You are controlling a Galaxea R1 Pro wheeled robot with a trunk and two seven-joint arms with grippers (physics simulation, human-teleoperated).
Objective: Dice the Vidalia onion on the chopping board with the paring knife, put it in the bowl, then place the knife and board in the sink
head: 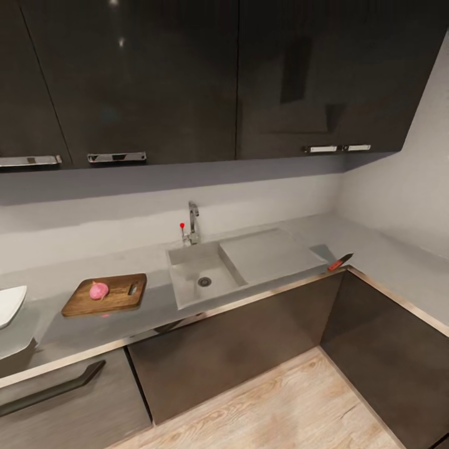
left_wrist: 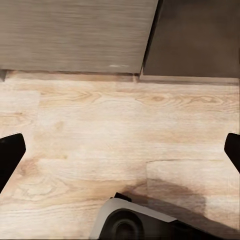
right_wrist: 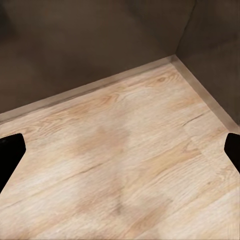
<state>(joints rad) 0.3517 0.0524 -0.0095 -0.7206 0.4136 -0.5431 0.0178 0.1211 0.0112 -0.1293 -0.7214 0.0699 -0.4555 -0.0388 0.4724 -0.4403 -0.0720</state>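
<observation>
Floor [head: 293, 405], pale wood, runs nearest me, free up to the dark cabinet fronts [head: 237, 349]. My left gripper [left_wrist: 120, 150] and right gripper [right_wrist: 120, 150] both hang over those planks, fingers spread wide with nothing between them. Beyond the cabinets lies the countertop [head: 156, 305], its steel edge bending toward me at the right. The board [head: 106, 294] sits left of the sink [head: 202, 274], and the onion [head: 98, 290], a small pink lump, rests on the board's left half beside the slot handle. The bowl [head: 9, 302] shows white at the far left edge. The knife [head: 340, 261], red-handled with a dark blade, lies right of the drainboard, close to the counter's front edge. The tap [head: 192, 224] stands behind the basin.
</observation>
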